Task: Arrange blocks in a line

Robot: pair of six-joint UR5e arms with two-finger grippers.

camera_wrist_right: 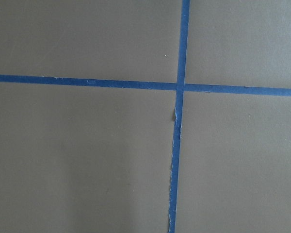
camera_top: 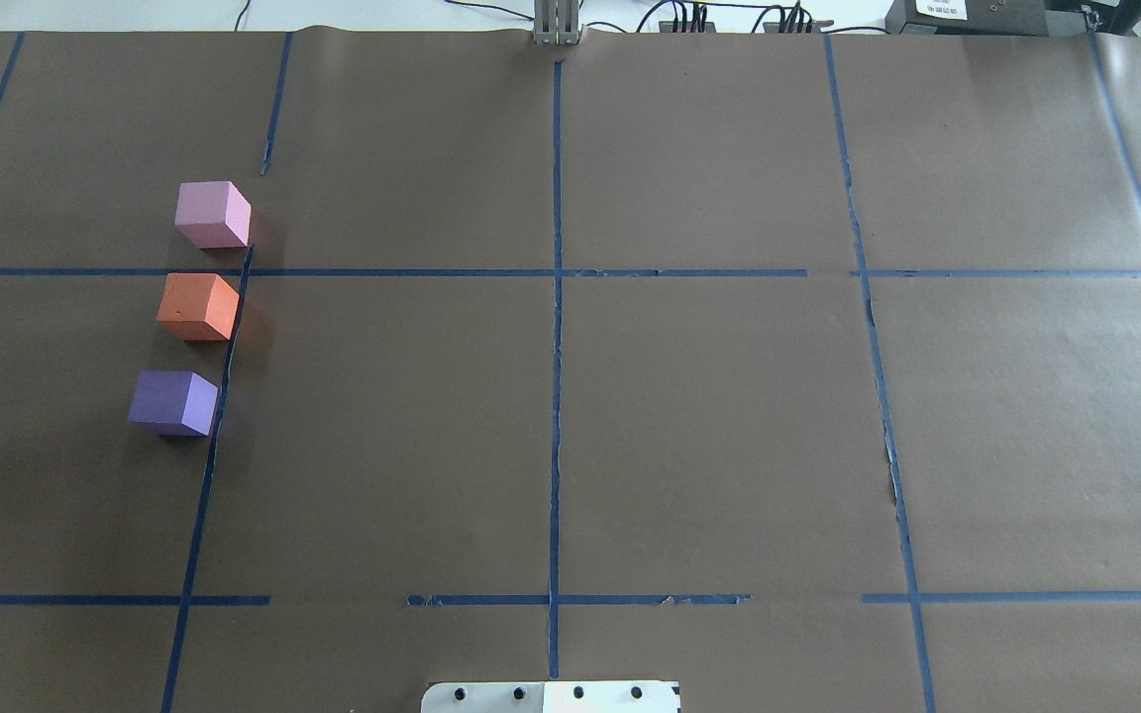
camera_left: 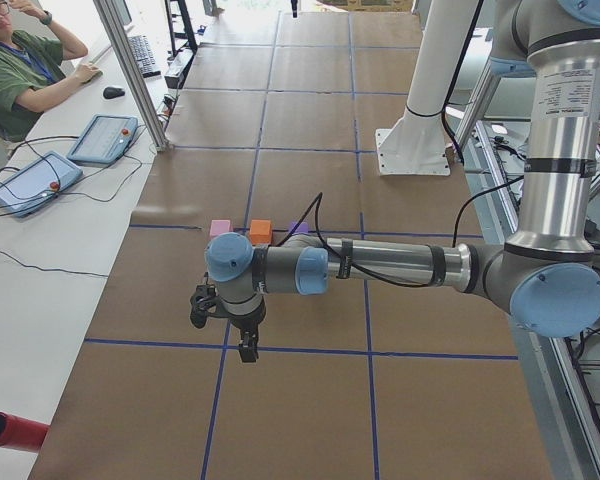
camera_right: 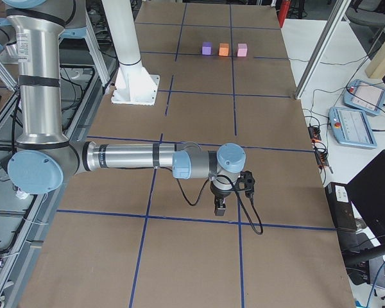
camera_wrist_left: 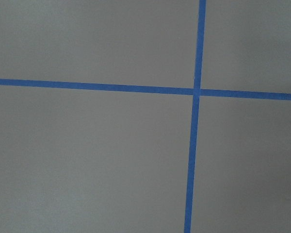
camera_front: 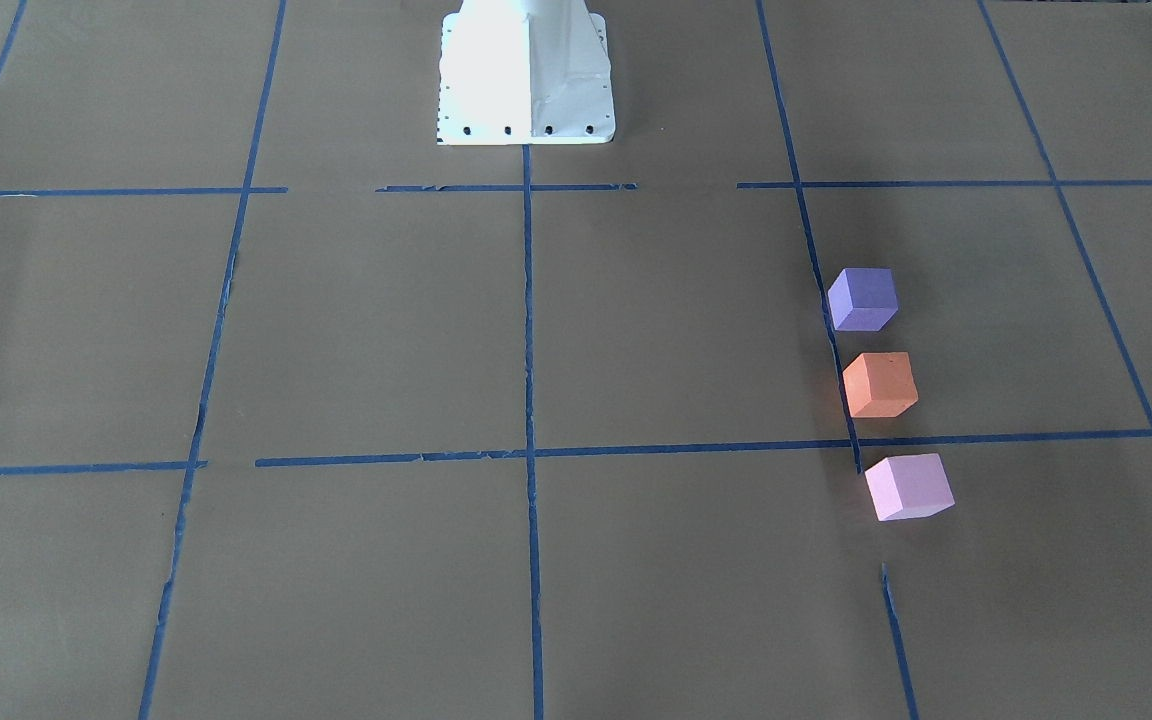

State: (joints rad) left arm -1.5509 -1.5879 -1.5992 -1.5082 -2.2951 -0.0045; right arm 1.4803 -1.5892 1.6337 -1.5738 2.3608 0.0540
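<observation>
The three blocks sit in a row on the brown table [camera_top: 709, 416], off toward 9 o'clock from its middle in the overhead view; the orange block [camera_top: 198, 307] is in the middle, the pink block [camera_top: 213, 214] is at about 12 o'clock from it, and the purple block [camera_top: 174, 403] is at about 6 o'clock; small gaps lie between them, and none of them touch.

I think the job is almost done; the row leans a little, with the pink one a bit toward 1 o'clock and the purple one a bit toward 7 o'clock; the orange one looks turned a little too; a good last step would be a soft push to make the row straight along the blue tape [camera_top: 230, 337] just beside it; foam is light, so a hard bump could knock the next block away.

The left gripper [camera_left: 248, 348] hangs over the table, well apart from the blocks; the right gripper [camera_right: 219, 206] hangs far from them at the other end; I cannot tell if either one is open or closed, and both wrist cameras show only paper and tape.

Nothing lies between the blocks and the arms; the white base [camera_front: 526, 75] stands near the robot's edge; a person [camera_left: 20, 60] sits at a desk by the far side.
</observation>
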